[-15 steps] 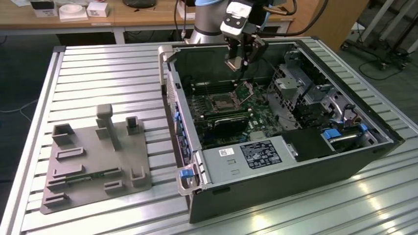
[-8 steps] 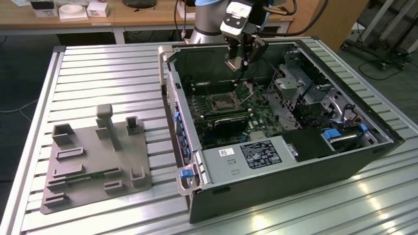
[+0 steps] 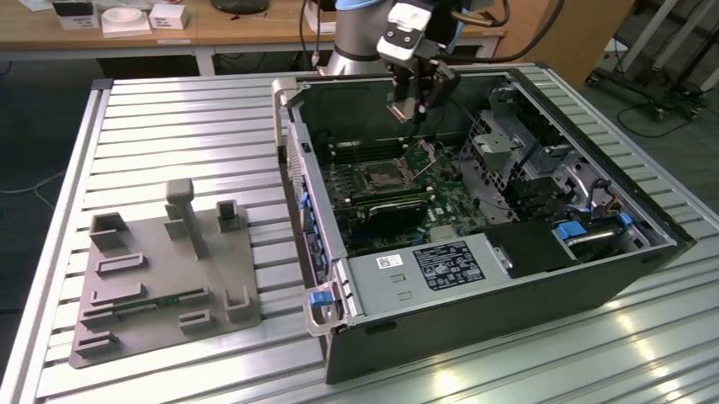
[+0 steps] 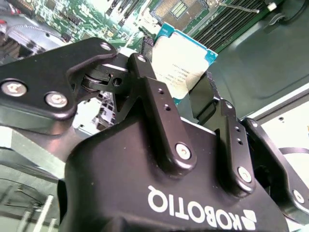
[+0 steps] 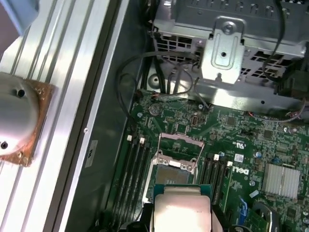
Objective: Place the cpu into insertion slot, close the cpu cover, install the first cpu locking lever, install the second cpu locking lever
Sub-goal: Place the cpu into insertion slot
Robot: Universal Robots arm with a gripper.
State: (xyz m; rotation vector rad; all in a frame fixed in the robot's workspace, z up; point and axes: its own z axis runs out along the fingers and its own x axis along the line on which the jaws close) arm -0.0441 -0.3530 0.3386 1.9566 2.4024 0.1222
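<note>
Second wrist view shows the gripper (image 4: 174, 79) with jaws clamped on the cpu (image 4: 186, 55), held in the air over the green motherboard (image 5: 231, 121), near the open insertion slot (image 5: 175, 175), whose cpu cover (image 5: 179, 137) stands hinged up.

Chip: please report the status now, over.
Gripper shut on chip, above the board. Socket bare, cover raised. No obstacle seen between.

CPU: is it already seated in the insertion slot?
No, in the second wrist view the end effector grips the cpu above the motherboard, clear of the insertion slot.
</note>
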